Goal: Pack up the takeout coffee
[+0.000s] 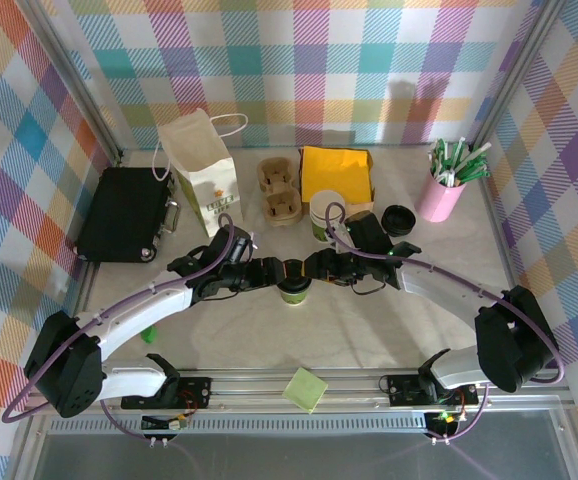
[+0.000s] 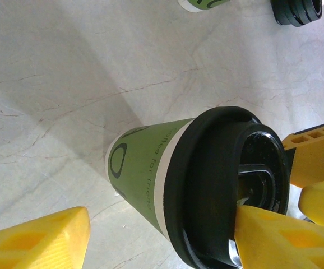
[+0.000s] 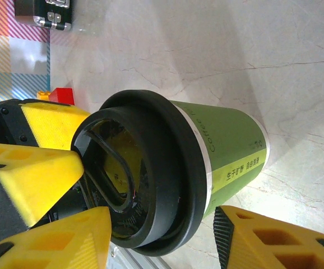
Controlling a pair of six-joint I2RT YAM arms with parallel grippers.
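Standing upright mid-table: takeout coffee (image 1: 294, 291), long axis vertical, black lid (image 2: 223, 185) on top, base down on the table (image 1: 369, 340). Body tapers toward the base, with a green wall and a white band right under the lid. It sits between both arms' fingers, nearer than the paper bag (image 1: 201, 178) and well apart from it. State of right gripper (image 3: 163, 216): one finger overlapping the lid, the other clear of the wall, so it isn't pinching the takeout coffee. State of left gripper (image 2: 162, 224): spread, straddling it. One finger (image 2: 285, 241) overlaps the lid's edge, contact can't tell. The other finger (image 2: 33, 241) is clear of the wall.
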